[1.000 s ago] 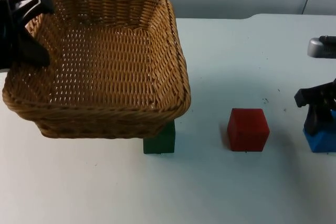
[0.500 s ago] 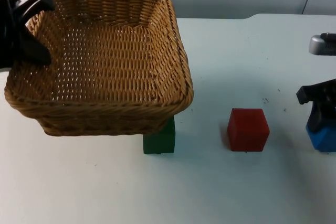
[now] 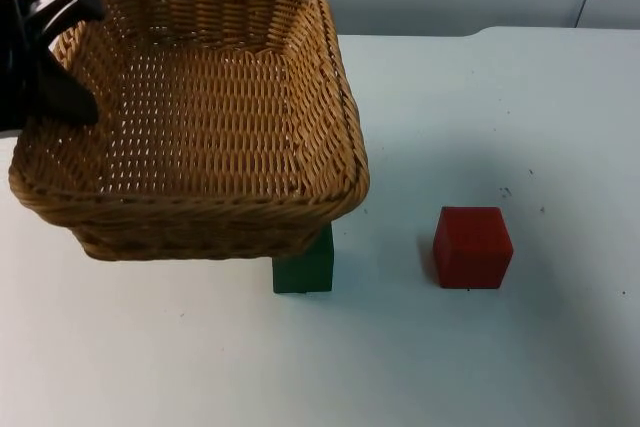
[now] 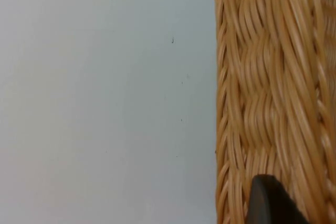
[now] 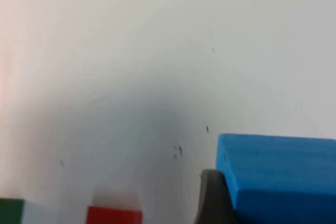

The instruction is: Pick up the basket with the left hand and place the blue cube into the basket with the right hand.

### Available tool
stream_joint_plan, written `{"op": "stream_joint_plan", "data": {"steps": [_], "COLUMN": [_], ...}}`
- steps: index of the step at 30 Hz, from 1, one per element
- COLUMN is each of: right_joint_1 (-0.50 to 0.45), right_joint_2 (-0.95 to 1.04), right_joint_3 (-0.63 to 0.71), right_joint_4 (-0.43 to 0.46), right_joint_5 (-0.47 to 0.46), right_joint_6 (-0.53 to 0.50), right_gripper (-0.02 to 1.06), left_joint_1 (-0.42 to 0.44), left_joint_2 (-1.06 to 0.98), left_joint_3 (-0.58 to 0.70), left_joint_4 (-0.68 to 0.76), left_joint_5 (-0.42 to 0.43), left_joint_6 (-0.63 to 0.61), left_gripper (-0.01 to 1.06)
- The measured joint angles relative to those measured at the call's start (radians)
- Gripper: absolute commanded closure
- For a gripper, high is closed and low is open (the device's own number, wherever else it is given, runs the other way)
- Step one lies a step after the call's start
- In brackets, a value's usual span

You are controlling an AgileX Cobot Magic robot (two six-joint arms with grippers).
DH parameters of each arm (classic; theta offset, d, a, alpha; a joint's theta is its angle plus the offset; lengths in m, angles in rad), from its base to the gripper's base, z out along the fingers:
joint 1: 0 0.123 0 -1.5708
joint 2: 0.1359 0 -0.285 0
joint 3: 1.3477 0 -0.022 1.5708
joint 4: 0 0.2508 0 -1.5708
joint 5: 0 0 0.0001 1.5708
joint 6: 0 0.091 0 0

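The woven wicker basket [image 3: 200,117] hangs tilted above the table's left half, its inside bare. My left gripper [image 3: 52,52] is shut on the basket's left rim, one finger inside and one outside. In the left wrist view, a black fingertip [image 4: 270,203] presses on the basket's wall [image 4: 273,93]. The blue cube [image 5: 278,177] is off the table in the right wrist view, with my right gripper [image 5: 275,205] shut on it and a fingertip [image 5: 212,198] against its side.
A green cube [image 3: 305,267] stands on the table, half under the basket's front right corner. A red cube [image 3: 472,247] sits right of centre. Both the red cube [image 5: 114,215] and the green cube [image 5: 10,211] lie far below the right gripper.
My right gripper has lifted the blue cube off the table at the right edge and left the top view with it. The basket has barely shifted.
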State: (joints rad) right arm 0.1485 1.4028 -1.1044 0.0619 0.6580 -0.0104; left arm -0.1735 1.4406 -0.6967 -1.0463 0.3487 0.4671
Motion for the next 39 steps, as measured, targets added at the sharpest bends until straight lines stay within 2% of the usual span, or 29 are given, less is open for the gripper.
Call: {"op": "stream_joint_plan", "data": {"steps": [4, 5, 8, 9, 13, 14, 18, 24, 33, 39], "right_joint_1": [0.118, 0.118, 0.235, 0.235, 0.413, 0.413, 0.526, 0.597, 0.625, 0.626], "right_joint_2": [-0.032, -0.032, -0.016, -0.016, 0.079, 0.079, 0.227, 0.408, 0.617, 0.673], "right_joint_3": [-0.159, -0.159, -0.234, -0.234, -0.346, -0.346, -0.444, -0.522, -0.605, -0.612], "right_joint_4": [0.041, 0.041, 0.041, 0.041, 0.041, 0.041, 0.027, 0.020, 0.020, 0.020], "right_joint_5": [0.048, 0.048, 0.043, 0.043, 0.028, 0.028, 0.032, 0.030, 0.042, 0.048], "right_joint_6": [-0.039, -0.039, -0.043, -0.043, -0.050, -0.050, -0.052, -0.057, -0.087, -0.095], "right_gripper": [1.05, 1.05, 1.05, 1.05, 1.05, 1.05, 1.05, 1.05, 1.05, 1.05], "left_joint_1": [0.000, 0.000, 0.000, 0.000, 0.000, 0.000, 0.000, 0.000, 0.000, 0.000], "left_joint_2": [0.000, 0.000, 0.000, 0.000, 0.000, 0.000, 0.000, 0.000, 0.000, 0.000], "left_joint_3": [0.000, 0.000, 0.000, 0.000, 0.000, 0.000, 0.000, 0.000, 0.000, 0.000], "left_joint_4": [-0.002, -0.002, -0.002, -0.002, -0.004, -0.004, -0.004, -0.012, -0.032, -0.038], "left_joint_5": [0.000, 0.000, 0.002, 0.002, 0.002, 0.002, 0.002, 0.012, 0.018, 0.018], "left_joint_6": [0.002, 0.002, 0.002, 0.002, 0.002, 0.002, 0.002, 0.002, 0.002, 0.002], "left_gripper": [1.05, 1.05, 1.05, 1.05, 1.05, 1.05, 1.05, 1.05, 1.05, 1.05]}}
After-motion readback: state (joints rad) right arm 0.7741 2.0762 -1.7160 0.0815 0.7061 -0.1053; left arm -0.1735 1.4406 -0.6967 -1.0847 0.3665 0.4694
